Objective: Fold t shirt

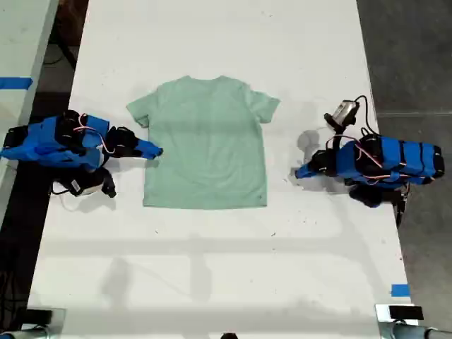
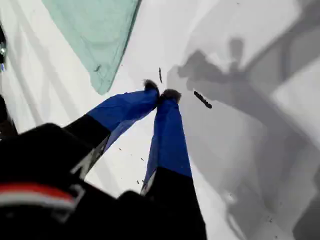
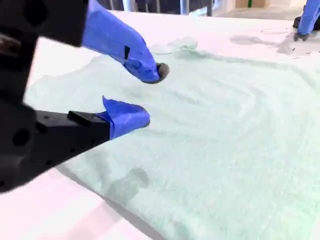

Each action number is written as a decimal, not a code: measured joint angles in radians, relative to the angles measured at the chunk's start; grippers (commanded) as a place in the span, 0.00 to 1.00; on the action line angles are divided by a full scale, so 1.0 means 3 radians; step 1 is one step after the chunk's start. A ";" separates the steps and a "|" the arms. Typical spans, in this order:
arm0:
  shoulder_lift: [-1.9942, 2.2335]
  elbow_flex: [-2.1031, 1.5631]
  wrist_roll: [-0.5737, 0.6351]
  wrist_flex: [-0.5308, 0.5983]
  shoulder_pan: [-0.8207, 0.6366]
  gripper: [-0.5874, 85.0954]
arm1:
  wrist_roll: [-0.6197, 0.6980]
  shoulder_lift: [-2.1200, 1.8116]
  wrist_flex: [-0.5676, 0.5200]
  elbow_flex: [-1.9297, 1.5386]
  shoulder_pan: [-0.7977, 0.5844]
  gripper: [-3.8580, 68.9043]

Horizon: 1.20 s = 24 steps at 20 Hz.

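Observation:
The pale mint-green t shirt [image 1: 205,141] lies flat on the white table [image 1: 212,268], neck toward the far edge, sleeves spread. At the exterior view's left, my second gripper [image 1: 157,150] reaches the shirt's side edge. Its wrist view shows it open [image 3: 150,95] just above the cloth [image 3: 225,150], holding nothing. At the exterior view's right, my first gripper [image 1: 300,171] rests on bare table a short way from the shirt's hem corner. It is shut [image 2: 161,95] on nothing, with a corner of the shirt [image 2: 95,30] beyond it.
A small camera with cables [image 1: 344,111] sits by the arm at the exterior view's right. Blue tape [image 1: 400,289] marks the table's near edge on that side. Another table with blue tape [image 1: 15,82] stands off the exterior view's left. Small dark marks [image 2: 202,99] dot the tabletop.

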<state>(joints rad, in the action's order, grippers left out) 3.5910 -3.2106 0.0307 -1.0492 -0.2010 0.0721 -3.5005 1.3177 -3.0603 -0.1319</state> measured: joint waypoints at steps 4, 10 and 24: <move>0.0000 0.0000 0.0000 0.0000 0.0000 0.13 | 0.0041 0.0000 -0.0051 0.0026 -0.0112 0.16; 0.0000 0.0000 0.0000 0.0000 0.0000 0.13 | 0.1370 0.2050 -0.0097 0.1708 -0.1723 0.35; 0.0000 0.0000 0.0000 0.0000 0.0000 0.13 | 0.2030 0.7568 -0.0445 0.6013 -0.2552 0.06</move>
<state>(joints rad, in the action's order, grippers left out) 3.5910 -3.2106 0.0307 -1.0492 -0.2010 0.6811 -1.2303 1.1842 -1.2563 -0.8974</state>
